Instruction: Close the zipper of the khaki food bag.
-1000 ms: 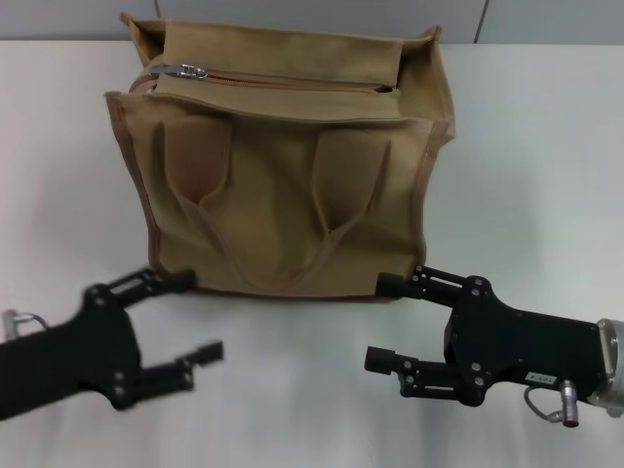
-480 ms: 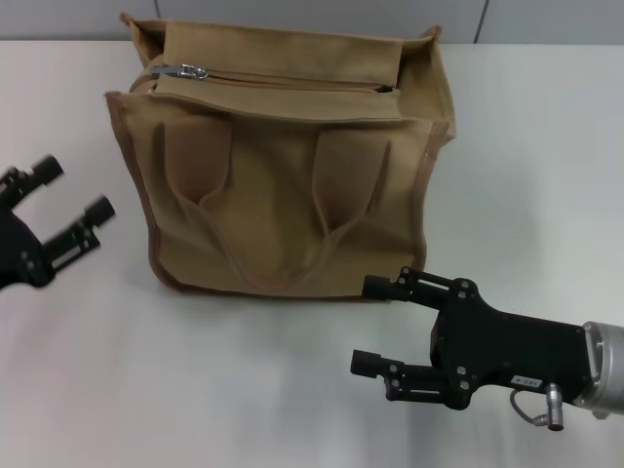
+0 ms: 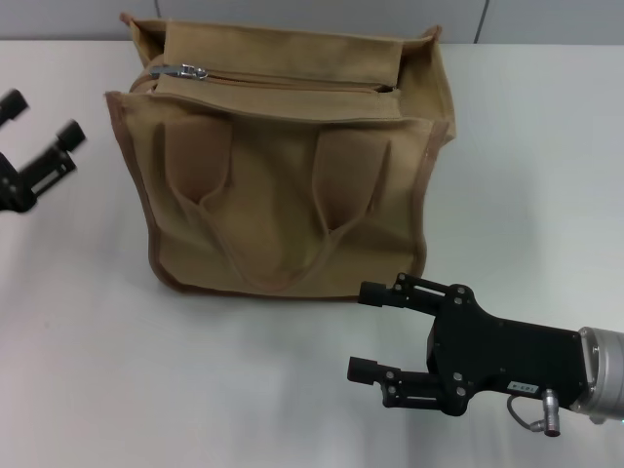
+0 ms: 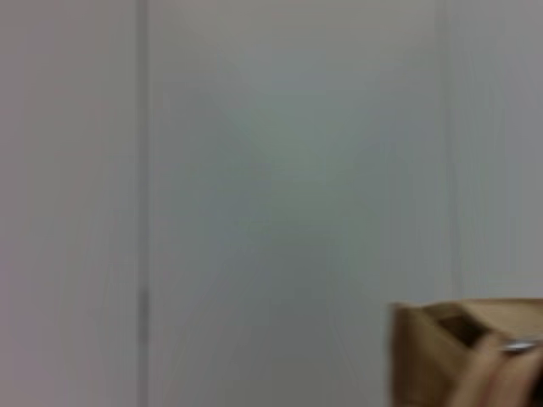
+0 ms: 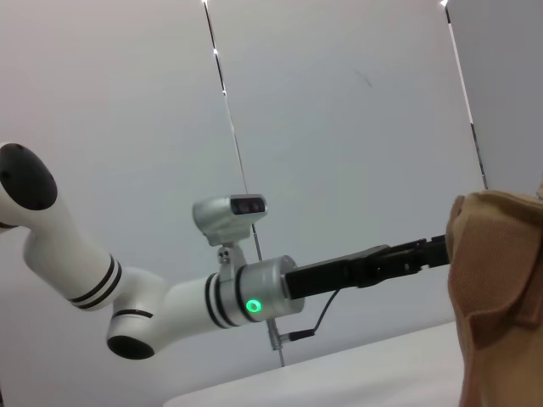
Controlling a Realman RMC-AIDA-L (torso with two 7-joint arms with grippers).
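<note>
Both hands, left (image 3: 41,136) and right (image 3: 369,331), gape empty beside the khaki food bag (image 3: 283,166).

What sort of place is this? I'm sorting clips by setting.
Probably a lab or test bench: a plain white table, bare grey panelled wall, and one khaki food bag staged between the open left pincer and open right pincer.

Free room around the khaki food bag (image 3: 283,166)

Bare table (image 3: 195,390) is seen left of and before the bag; the front right is blocked by the open right gripper (image 3: 369,331); the far left is occupied by the open left gripper (image 3: 44,122).
</note>
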